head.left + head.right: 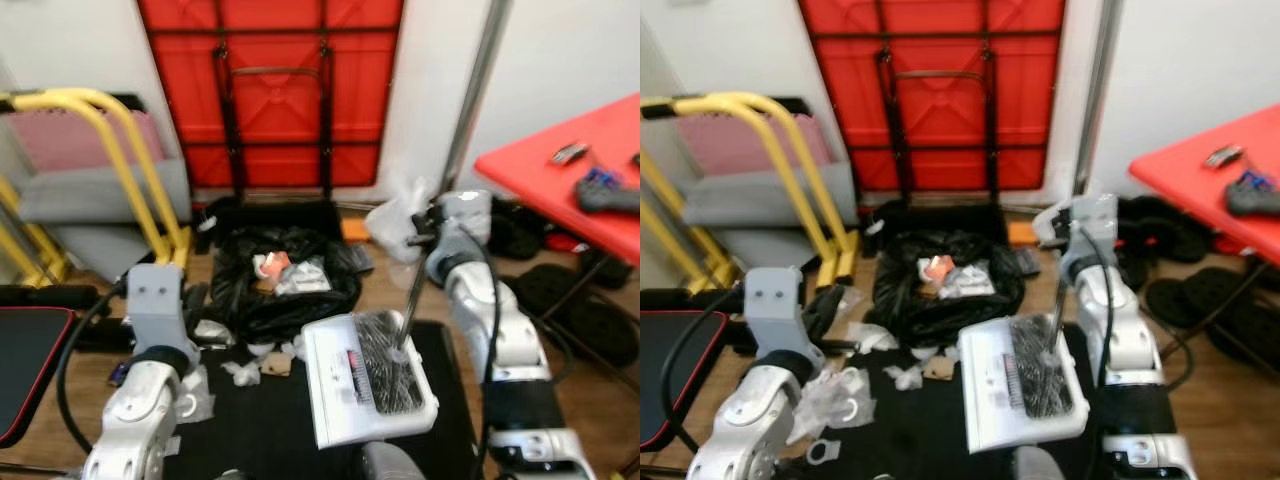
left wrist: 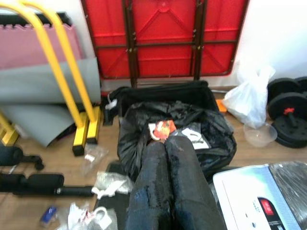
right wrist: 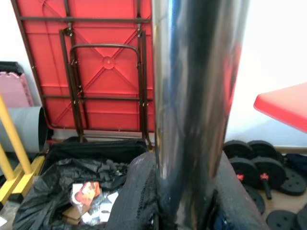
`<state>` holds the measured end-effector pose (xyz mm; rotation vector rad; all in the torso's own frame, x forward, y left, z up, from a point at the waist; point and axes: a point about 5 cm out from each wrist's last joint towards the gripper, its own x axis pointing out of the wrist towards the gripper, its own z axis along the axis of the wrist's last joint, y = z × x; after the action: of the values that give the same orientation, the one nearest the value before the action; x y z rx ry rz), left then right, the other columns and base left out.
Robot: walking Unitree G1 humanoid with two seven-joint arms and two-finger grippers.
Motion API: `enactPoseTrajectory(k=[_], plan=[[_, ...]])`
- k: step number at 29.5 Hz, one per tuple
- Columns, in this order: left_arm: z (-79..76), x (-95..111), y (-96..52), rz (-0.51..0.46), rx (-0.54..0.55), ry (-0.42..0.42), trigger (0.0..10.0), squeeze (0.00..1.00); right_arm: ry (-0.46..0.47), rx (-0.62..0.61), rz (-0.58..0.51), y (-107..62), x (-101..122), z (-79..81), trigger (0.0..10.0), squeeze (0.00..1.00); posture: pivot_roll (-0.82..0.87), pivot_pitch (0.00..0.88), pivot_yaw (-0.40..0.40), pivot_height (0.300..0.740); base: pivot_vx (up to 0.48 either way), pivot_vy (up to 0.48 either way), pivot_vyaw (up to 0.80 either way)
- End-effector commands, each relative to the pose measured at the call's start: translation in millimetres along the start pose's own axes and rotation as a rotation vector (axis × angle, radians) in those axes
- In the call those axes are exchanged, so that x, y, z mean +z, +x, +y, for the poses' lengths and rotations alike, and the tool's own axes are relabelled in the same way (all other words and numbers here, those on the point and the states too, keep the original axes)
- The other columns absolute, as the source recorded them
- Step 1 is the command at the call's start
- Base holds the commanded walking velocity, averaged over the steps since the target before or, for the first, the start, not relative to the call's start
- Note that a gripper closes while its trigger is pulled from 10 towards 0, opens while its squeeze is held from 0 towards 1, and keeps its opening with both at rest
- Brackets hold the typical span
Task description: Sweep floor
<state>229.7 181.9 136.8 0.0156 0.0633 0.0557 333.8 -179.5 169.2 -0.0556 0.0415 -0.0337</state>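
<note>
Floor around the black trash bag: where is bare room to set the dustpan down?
Bare wood shows right of the black mat, between the right arm and the weight plates. Crowded: scraps litter the floor between the trash bag and the white dustpan, and wrappers lie beside the yellow frame.

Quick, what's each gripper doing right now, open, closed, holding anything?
Left gripper: shut, holding nothing.
Right gripper: shut on the metal broom handle.
</note>
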Motion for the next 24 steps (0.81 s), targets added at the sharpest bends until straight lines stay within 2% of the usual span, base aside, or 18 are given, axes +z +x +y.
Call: enactPoseTrajectory(k=[1, 7, 11, 24], plan=[[1.1, -2, -0.4, 0.007, -0.006, 0.006, 10.0, 0.00, 0.005, 0.020, -0.084, 1.8, 16, 6.5, 10.0, 0.00, -0.09, 0.072, -0.029, 0.635, 0.000, 0.000, 0.00], [0.5, -2, -1.0, 0.007, -0.007, 0.003, 10.0, 0.00, -0.006, 0.012, -0.105, 5.2, 19, 6.0, 10.0, 0.00, -0.08, 0.078, -0.033, 0.620, 0.000, 0.000, 0.00], [-0.1, -2, -3.1, 0.011, -0.009, 0.001, 10.0, 0.00, -0.001, 0.004, -0.153, 11.3, 30, 4.0, 10.0, 0.00, -0.08, 0.086, -0.033, 0.600, 0.000, 0.000, 0.00], [-1.4, -2, -4.8, 0.012, -0.014, 0.002, 10.0, 0.00, 0.004, 0.004, -0.190, 19.1, 36, 8.0, 10.0, 0.00, -0.07, 0.097, -0.031, 0.570, 0.000, 0.000, 0.00]])
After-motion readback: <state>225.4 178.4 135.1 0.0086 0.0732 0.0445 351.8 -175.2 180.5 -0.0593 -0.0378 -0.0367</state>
